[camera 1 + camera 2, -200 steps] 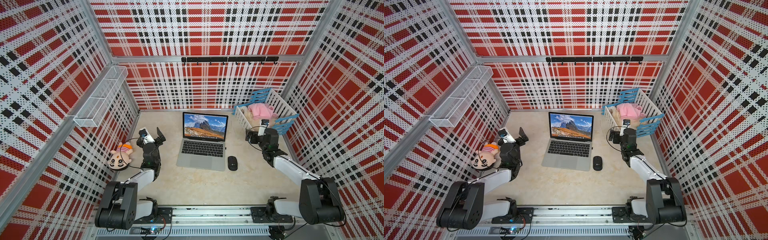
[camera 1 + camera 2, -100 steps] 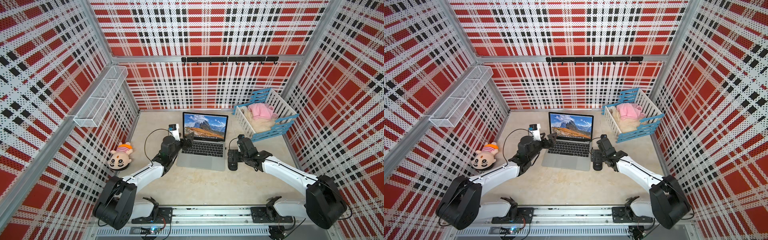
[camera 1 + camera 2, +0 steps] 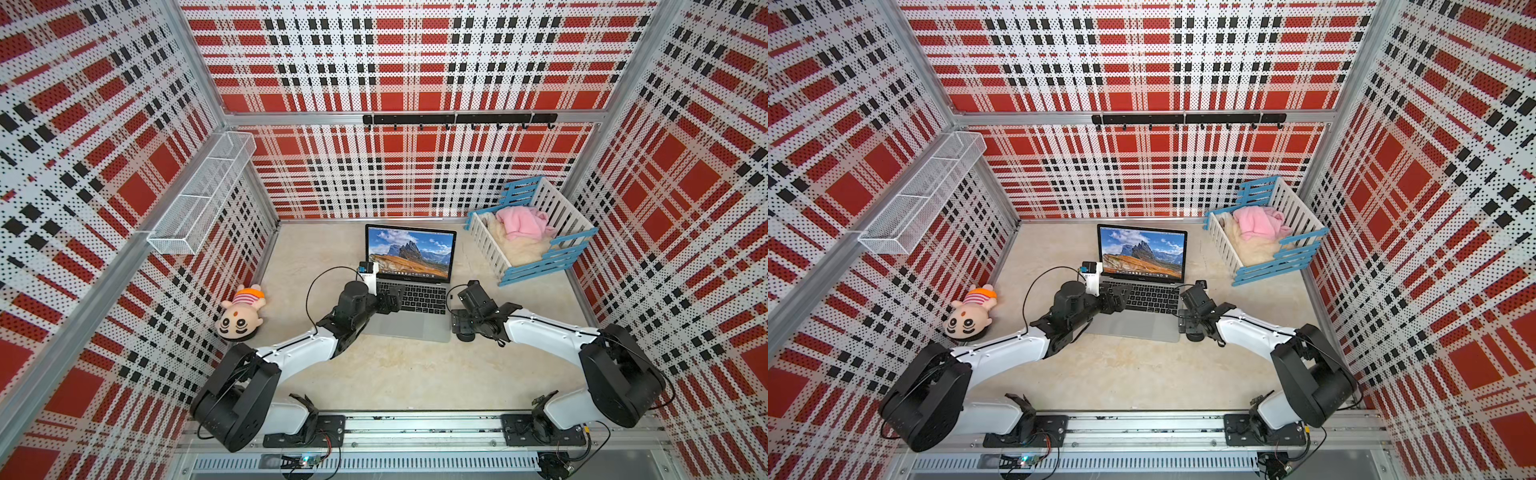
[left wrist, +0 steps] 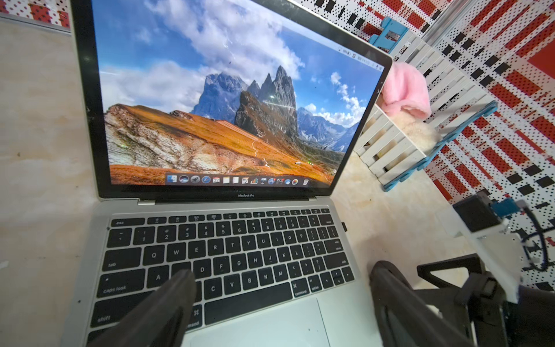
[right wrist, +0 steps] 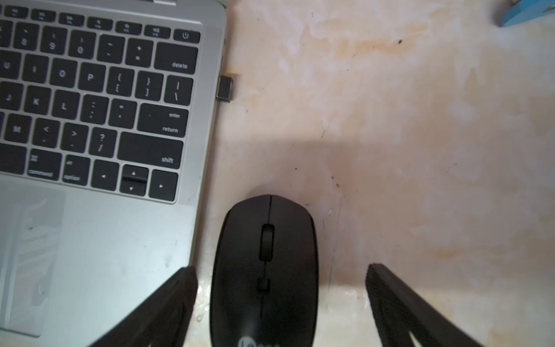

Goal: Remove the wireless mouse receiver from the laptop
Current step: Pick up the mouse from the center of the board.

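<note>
Wireless mouse receiver (image 5: 225, 89) sits plugged into the laptop (image 5: 120, 240) edge nearest the right arm, level with the backslash key. The right claw (image 5: 280, 270) spreads wide astride the black mouse (image 5: 264, 255). The left claw (image 4: 280, 273) spreads wide above the keyboard (image 4: 228, 258).

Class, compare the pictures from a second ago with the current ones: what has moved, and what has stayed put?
Both arms swung inward. The left gripper moved away from the doll and hangs open over the keyboard of the laptop; the right gripper left the crib and hangs open above the mouse. Nothing gripped or released. The wireless mouse receiver stays plugged into the laptop; mouse, doll and crib are unmoved.
</note>
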{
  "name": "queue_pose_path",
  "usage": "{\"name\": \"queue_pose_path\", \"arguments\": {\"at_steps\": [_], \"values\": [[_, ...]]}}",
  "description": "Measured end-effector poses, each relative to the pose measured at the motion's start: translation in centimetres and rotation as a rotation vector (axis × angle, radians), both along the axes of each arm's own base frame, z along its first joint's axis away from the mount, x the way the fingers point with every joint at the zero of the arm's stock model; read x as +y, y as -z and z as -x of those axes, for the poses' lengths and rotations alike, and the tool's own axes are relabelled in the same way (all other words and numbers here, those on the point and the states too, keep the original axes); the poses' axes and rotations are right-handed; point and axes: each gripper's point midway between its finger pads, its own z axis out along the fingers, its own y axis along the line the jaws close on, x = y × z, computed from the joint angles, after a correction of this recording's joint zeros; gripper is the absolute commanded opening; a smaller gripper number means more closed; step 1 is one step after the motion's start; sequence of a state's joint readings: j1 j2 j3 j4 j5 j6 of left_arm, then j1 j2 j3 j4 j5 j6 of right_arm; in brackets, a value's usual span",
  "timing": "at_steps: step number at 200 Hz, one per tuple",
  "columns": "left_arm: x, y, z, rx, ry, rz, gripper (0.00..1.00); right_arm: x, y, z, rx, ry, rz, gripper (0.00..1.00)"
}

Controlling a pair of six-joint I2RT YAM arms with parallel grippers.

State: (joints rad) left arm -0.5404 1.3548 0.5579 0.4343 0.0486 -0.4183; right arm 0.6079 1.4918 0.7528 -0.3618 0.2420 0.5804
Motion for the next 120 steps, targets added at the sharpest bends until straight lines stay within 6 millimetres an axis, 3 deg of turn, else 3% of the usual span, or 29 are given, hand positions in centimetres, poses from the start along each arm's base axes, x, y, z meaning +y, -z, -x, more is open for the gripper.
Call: {"name": "queue_pose_path", "arguments": {"at_steps": [75, 120], "values": [[0.1, 0.5, 0.2, 0.006, 0.006, -0.025, 0.95, 0.3, 1.6, 0.0, 0.022, 0.008, 0.004, 0.82], [0.3, 0.9, 0.4, 0.01, 0.007, -0.036, 0.95, 0.4, 2.0, 0.5, 0.031, 0.004, 0.006, 0.82]]}}
